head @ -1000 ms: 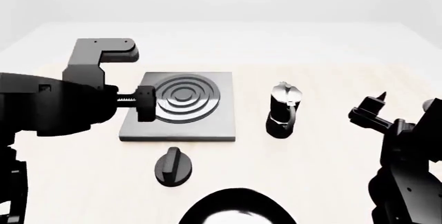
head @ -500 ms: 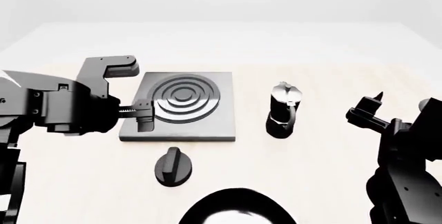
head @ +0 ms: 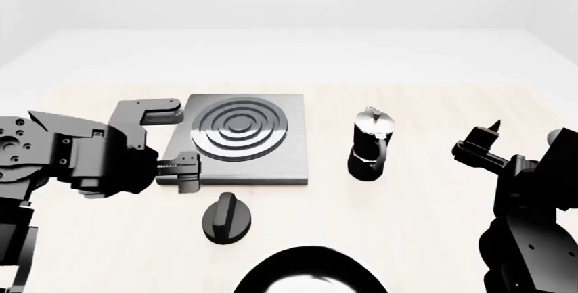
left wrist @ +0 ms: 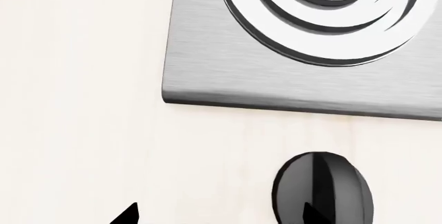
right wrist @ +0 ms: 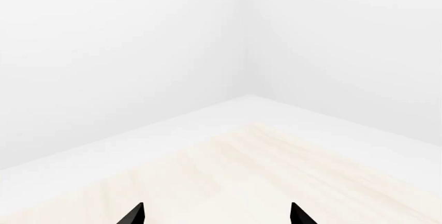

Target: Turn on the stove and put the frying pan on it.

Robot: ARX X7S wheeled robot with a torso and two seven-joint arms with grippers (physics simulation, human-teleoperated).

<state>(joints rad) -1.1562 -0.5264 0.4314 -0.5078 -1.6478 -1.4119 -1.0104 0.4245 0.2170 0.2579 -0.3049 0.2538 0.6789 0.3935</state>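
Observation:
The stove (head: pixel 271 161) is a flat square grey hotplate with raised rings, lying left of the table's middle. Its black knob (head: pixel 226 217) stands just in front of it. At the head view's bottom edge, a glossy black frying pan (head: pixel 307 269) shows only in part. My left gripper (head: pixel 188 171) hovers open at the stove's near-left corner, above and left of the knob. In the left wrist view, the left gripper (left wrist: pixel 219 216) has one fingertip over the knob (left wrist: pixel 324 190) and bare table between the tips, with the stove (left wrist: pixel 207 53) beyond. My right gripper (head: pixel 524 136) is raised at the far right, open and empty, as the right wrist view (right wrist: pixel 217 216) confirms.
A black-and-silver moka pot (head: pixel 370 144) stands upright to the right of the stove. The pale wooden table (head: pixel 424 218) stretches far back to white walls.
My left arm has swung from the stove's left side toward its near-left corner, closer to the knob. The right arm has hardly moved.

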